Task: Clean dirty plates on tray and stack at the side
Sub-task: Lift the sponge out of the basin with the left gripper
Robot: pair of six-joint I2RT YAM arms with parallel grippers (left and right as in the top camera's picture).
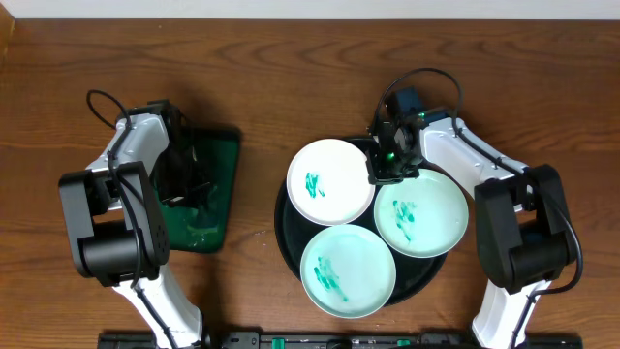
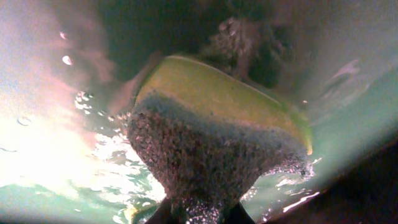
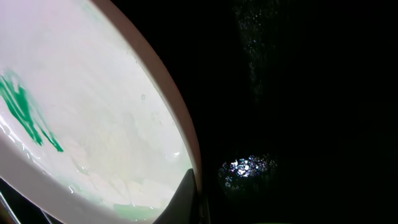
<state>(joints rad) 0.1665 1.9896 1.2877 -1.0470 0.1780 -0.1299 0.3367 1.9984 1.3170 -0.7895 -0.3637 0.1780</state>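
Note:
Three small white plates with teal smears lie on the round black tray [image 1: 283,231]: one upper left [image 1: 330,181], one right [image 1: 420,213], one at the front [image 1: 347,270]. My right gripper [image 1: 387,167] is at the right rim of the upper-left plate. In the right wrist view one finger [image 3: 186,190] lies on the inner side of that plate's rim [image 3: 112,112], shut on it; the other finger is lost in the dark. My left gripper [image 1: 189,189] is over the green tray and is shut on a wet yellow sponge with a dark scouring side [image 2: 217,124].
The rectangular green tray [image 1: 225,165] stands left of the black tray, with water shining in it in the left wrist view [image 2: 56,155]. Brown wooden table [image 1: 291,78] lies all round. Both arm bases stand at the front edge.

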